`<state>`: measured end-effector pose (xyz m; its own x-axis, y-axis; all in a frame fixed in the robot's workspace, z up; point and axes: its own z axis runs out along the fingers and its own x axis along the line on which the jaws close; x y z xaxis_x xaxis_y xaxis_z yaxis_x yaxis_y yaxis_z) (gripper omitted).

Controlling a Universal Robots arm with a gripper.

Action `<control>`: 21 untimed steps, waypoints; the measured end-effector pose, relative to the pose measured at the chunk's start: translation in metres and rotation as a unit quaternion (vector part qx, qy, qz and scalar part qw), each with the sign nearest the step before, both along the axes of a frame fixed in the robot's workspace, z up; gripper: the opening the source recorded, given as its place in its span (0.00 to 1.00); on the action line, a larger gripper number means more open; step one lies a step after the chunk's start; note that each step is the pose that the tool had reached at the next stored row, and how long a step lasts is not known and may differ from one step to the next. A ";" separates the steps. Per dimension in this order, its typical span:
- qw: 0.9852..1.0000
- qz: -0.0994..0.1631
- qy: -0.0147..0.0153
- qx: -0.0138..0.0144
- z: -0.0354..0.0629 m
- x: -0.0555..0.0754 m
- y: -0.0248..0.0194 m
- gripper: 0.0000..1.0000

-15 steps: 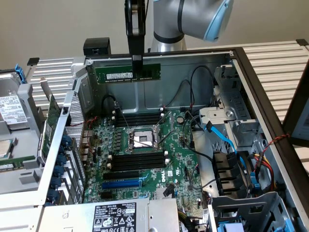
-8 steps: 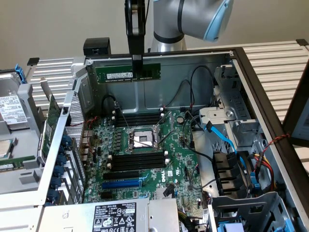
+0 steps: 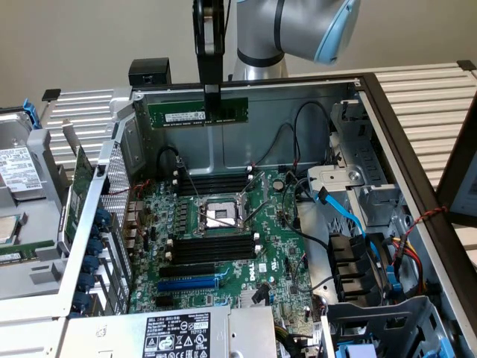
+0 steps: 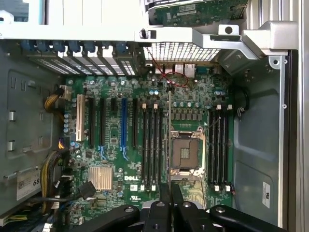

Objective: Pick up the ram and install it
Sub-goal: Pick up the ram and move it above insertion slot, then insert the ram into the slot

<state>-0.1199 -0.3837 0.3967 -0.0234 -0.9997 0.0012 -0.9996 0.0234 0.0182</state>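
- One ram stick hangs clamped in your gripper, high above the motherboard, near the far wall of the case.
- Any tilt would likely jam it against the black slots.
- A thin hold on its edge could let it slip.

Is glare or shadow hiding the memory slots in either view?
Exterior view: even light, slots plain; the ram in the tool throws no visible shadow on them. Wrist view: slots evenly lit; glare washes out only the metal case rim and panels at the top.
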 end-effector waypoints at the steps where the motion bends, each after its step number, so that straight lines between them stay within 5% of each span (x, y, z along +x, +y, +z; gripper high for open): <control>1: 1.000 0.000 0.000 0.000 -0.0001 0.000 0.0000 0.13; 14: 1.000 0.000 0.000 0.004 -0.0095 0.000 -0.0002 0.13; 18: 1.000 0.000 0.000 0.011 -0.0122 0.000 -0.0018 0.13; 21: 1.000 0.000 0.000 0.020 -0.0134 0.000 -0.0036 0.13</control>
